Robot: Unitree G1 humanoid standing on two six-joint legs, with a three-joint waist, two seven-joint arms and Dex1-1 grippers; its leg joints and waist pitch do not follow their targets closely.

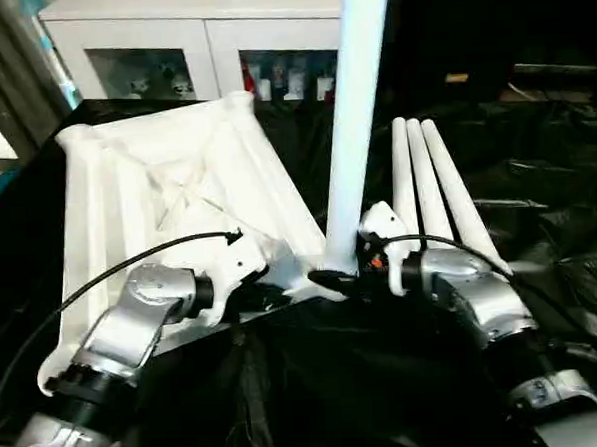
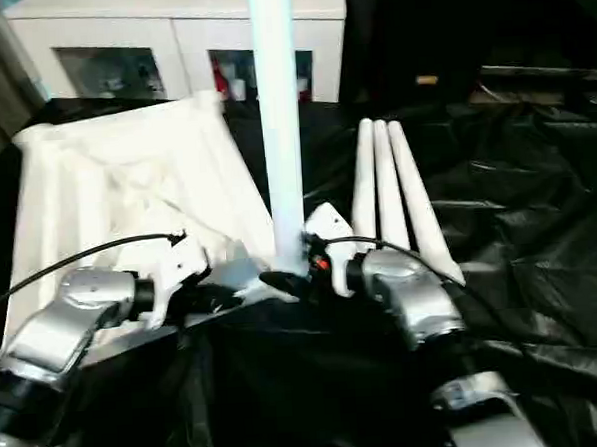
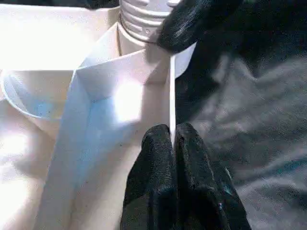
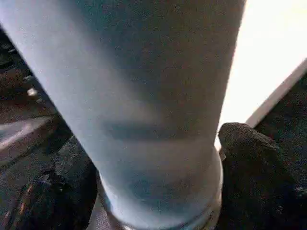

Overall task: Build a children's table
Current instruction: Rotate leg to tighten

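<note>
Clearly mid-way through fitting the first leg (image 1: 358,110): standing upright in the near corner socket of the upturned table top (image 1: 167,190), which lies underside-up on the black-draped work table (image 1: 547,190). Left gripper (image 3: 171,139) pinched tight on the thin rim of the top just beside that socket, steadying it. Right gripper (image 1: 343,277) spread wide around the base of the leg, fingers (image 4: 254,167) on either side of the tube; cannot tell whether pressing it or merely flanking it. Three spare legs (image 1: 432,191) lying side by side, slightly fanned, just beyond the right forearm. Next, probably: closing on the leg base and turning it home on its thread, keeping the tube upright and the rim held, then reaching for a spare.
</note>
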